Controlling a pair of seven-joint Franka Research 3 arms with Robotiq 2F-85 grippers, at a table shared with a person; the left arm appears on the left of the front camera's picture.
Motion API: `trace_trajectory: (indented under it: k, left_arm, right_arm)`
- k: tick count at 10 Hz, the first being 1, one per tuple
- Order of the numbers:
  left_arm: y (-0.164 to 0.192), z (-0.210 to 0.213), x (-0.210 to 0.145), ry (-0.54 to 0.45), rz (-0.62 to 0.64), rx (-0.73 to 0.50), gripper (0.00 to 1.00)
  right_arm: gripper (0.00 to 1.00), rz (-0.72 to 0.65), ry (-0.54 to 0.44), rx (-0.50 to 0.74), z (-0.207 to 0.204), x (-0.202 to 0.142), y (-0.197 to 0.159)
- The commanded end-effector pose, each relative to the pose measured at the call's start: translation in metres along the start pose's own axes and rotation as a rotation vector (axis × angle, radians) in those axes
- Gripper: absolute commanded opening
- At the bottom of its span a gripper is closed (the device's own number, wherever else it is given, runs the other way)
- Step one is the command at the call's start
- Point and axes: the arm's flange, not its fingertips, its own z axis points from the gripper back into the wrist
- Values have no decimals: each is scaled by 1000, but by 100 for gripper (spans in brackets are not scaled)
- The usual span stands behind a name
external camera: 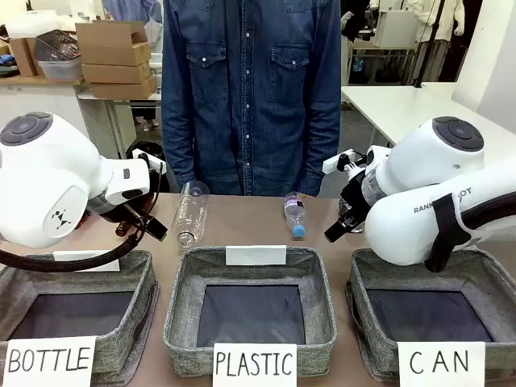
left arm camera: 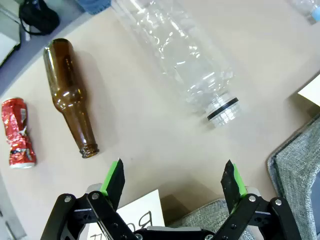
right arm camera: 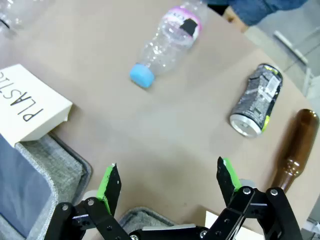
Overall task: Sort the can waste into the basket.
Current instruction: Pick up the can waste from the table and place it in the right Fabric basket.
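Baskets: three grey fabric ones in a row at the near edge of the desk (left arm camera: 150, 140), signs facing the robot. BOTTLE basket (external camera: 133, 322) under the left arm, PLASTIC basket (external camera: 181, 322) in the middle, CAN basket (external camera: 427, 316) under the right arm. All three look empty.
Left hand (left arm camera: 173, 170): jaws wide apart, nothing between them, hovering over bare desk just beyond the BOTTLE basket.
Right hand (right arm camera: 168, 170): jaws also wide, holding nothing, poised above the desk beyond the basket rims.
Red can (left arm camera: 17, 132): crushed, on its side at the left end of the desk, just beside a brown bottle (left arm camera: 70, 95).
Dark can (right arm camera: 256, 102): dented, on its side, silver end towards the right hand, near a second brown bottle (right arm camera: 295, 145).
Clutter: big clear bottle (left arm camera: 175, 55) and small clear bottle (right arm camera: 167, 42) with a blue cap lie mid-desk, in front of the person (external camera: 250, 97).
Progress: not started, I'd say; neither can is in the CAN basket.
Why it sits this way: mixed waste is spread out so each piece can be grabbed alone. The dark can is probably the easy first pick for the right hand, with a short drop. The red can is on the far side from its basket.
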Motion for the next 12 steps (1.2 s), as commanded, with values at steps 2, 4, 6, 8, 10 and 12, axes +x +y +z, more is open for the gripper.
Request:
trace_trajectory:
  k: [2,4,6,8,10,12]
  left_arm:
    - [0,0,0,0,0,0,100]
    - [0,0,0,0,0,0,100]
    - [0,0,0,0,0,0,100]
    - [0,0,0,0,0,0,100]
    - [0,0,0,0,0,0,100]
    - [-12,35,1,17,7,-12,100]
  right_arm:
    - [100,0,0,0,0,0,0]
    - [100,0,0,0,0,0,0]
    - [100,0,0,0,0,0,0]
    - [100,0,0,0,0,0,0]
    - [100,0,0,0,0,0,0]
    - [100,38,3,47,32,-1,-5]
